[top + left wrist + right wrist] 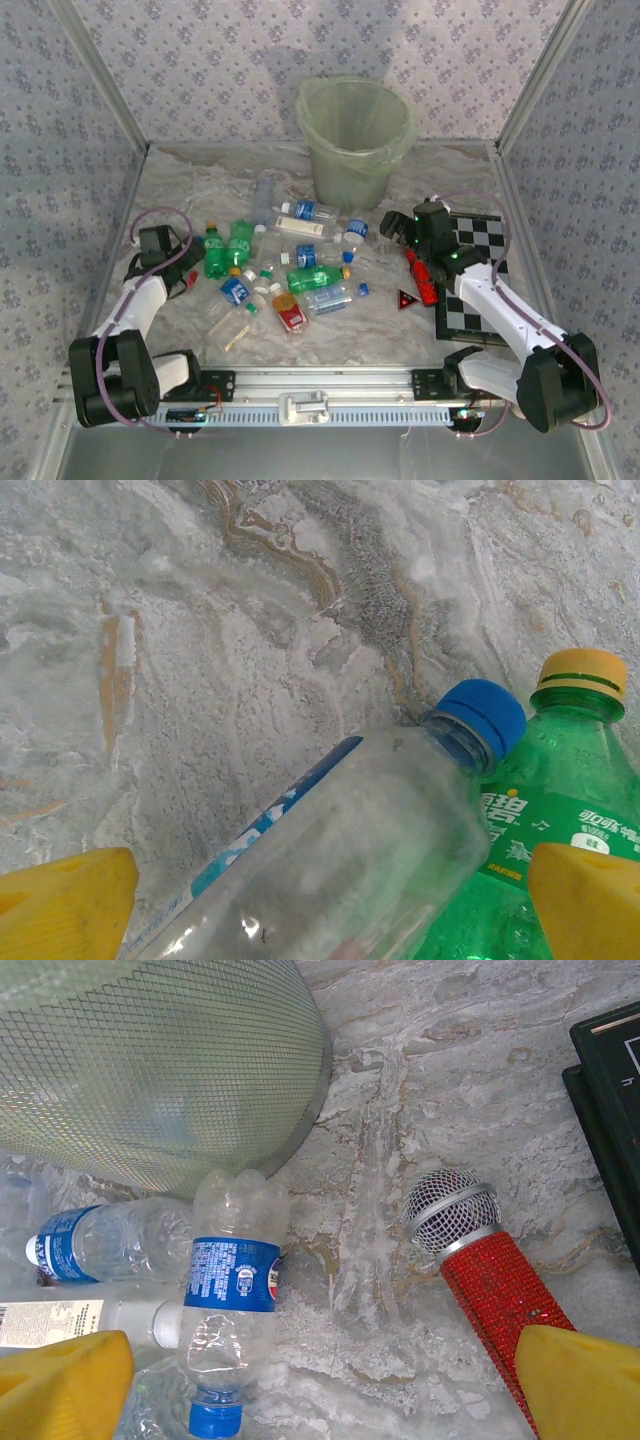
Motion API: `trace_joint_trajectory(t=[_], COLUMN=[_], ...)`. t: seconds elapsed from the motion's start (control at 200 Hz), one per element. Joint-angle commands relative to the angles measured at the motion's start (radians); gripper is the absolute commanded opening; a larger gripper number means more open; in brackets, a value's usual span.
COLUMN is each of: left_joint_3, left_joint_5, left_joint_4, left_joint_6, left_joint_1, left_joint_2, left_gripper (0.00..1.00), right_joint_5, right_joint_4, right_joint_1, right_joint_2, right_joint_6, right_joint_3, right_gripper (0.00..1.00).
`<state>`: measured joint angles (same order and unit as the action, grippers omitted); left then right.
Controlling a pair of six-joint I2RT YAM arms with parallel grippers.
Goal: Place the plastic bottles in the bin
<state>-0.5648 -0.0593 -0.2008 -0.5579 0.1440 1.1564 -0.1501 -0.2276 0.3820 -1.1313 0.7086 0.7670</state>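
Backdrop: pale walls printed with small purple flowers (230, 50) stand round a bench (340, 335) covered in a grey-white marbled sheet.
Bottles: a scatter of small plastic bottles (318, 277) lies across the middle of the bench, none of them in the bin. There are clear ones with blue labels, green ones and tiny white-capped ones, with an orange-red bottle (290, 315) toward the near edge.
Bin: the pale green translucent round bin (352, 140), lined with a thin crinkled bag, stands upright at the far edge, just right of centre.
Left pincer: the left pincer (328, 900) hangs low over the left end of the scatter with its yellow fingers spread wide. A clear bottle with a blue cap (350, 850) lies between them, and a green bottle with a yellow cap (560, 810) lies just beside it, by the right finger.
Right pincer: the right pincer (320, 1380) hovers near the bin's right side, fingers wide apart and gripping nothing. Below it lies a clear blue-labelled bottle (235, 1270), its base toward the bin's foot.
Microphone: a red glittered microphone with a silver mesh head (490, 1270) lies to the right of that bottle, apart from it.
Board: a black-and-white chequered board (478, 270) lies along the right edge, with a small red triangle (407, 298) just off its left side.
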Motion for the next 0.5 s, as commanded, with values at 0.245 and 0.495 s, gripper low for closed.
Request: trace_joint_trajectory(t=[0.245, 0.495], left_joint_3=[-0.050, -0.050], left_joint_5=[0.021, -0.026], left_joint_4=[-0.084, -0.102], left_joint_6=[0.029, 0.029], left_joint_1=[-0.074, -0.102], left_joint_2=[0.053, 0.077], left_gripper=[1.00, 0.99], right_joint_5=[-0.011, -0.034], right_joint_4=[0.000, -0.018], right_joint_1=[0.001, 0.019], right_joint_2=[-0.042, -0.076], right_joint_6=[0.016, 0.013], right_joint_3=[0.028, 0.052], right_gripper=[1.00, 1.00])
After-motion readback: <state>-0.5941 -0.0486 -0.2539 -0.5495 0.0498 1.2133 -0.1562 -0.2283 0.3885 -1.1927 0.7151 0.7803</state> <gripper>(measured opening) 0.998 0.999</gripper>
